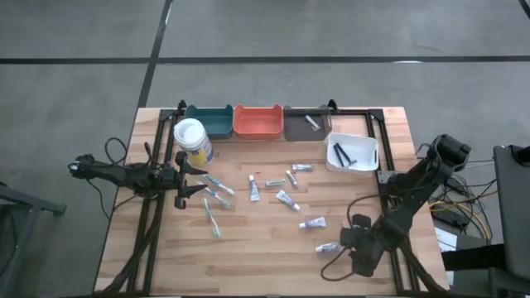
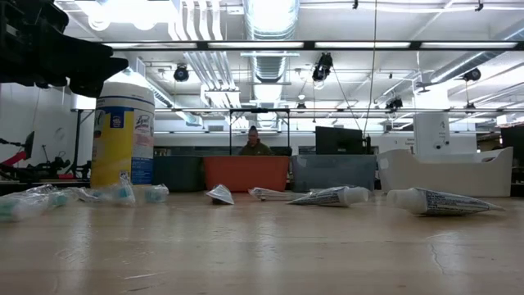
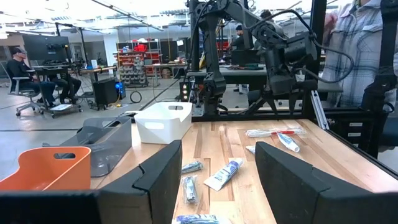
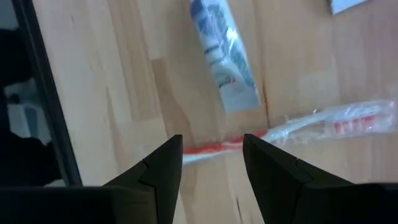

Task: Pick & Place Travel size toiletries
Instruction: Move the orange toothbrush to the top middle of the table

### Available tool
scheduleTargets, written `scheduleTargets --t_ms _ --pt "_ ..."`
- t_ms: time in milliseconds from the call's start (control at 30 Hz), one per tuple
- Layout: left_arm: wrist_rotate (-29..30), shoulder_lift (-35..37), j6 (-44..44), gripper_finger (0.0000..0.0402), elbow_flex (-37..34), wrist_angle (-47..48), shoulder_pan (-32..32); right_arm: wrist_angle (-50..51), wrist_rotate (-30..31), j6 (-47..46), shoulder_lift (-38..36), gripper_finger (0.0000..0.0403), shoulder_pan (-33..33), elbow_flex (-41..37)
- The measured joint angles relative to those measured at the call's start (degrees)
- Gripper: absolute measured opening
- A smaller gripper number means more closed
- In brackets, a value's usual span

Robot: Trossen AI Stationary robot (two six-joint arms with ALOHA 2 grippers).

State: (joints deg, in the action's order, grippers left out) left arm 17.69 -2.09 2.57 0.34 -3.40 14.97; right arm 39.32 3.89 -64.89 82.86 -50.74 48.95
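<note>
The travel size toiletries lie flat on the wooden table: small white tubes (image 1: 287,199), one more tube (image 1: 327,247) near the right front, and wrapped teal toothbrushes (image 1: 217,197) left of the middle. My right gripper (image 1: 349,242) hangs open beside that front tube, pointing steeply down. Its wrist view shows the open right gripper (image 4: 211,146) above the table, over a wrapped red-and-white toothbrush (image 4: 298,129), with a blue-marked tube (image 4: 224,56) just past it. My left gripper (image 1: 184,178) waits open and level at the table's left; the left gripper (image 3: 217,158) has nothing between its fingers.
A teal bin (image 1: 209,121), an orange bin (image 1: 257,121) and a grey bin (image 1: 306,124) line the far edge. A white bin (image 1: 352,155) stands at the right. A wipes canister (image 1: 193,141) stands by my left gripper. People show beyond the table.
</note>
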Motion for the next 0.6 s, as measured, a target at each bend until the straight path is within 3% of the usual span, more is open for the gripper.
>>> scheduleTargets --t_ms 267,600 --pt "0.0 0.0 0.0 0.0209 0.0 0.0 0.0 4.9 -1.2 -3.9 2.4 0.0164 -0.2 0.0" --pt "0.0 0.0 0.0 0.0209 0.0 0.0 0.0 5.3 -2.4 3.8 2.9 0.0164 -0.7 -2.1"
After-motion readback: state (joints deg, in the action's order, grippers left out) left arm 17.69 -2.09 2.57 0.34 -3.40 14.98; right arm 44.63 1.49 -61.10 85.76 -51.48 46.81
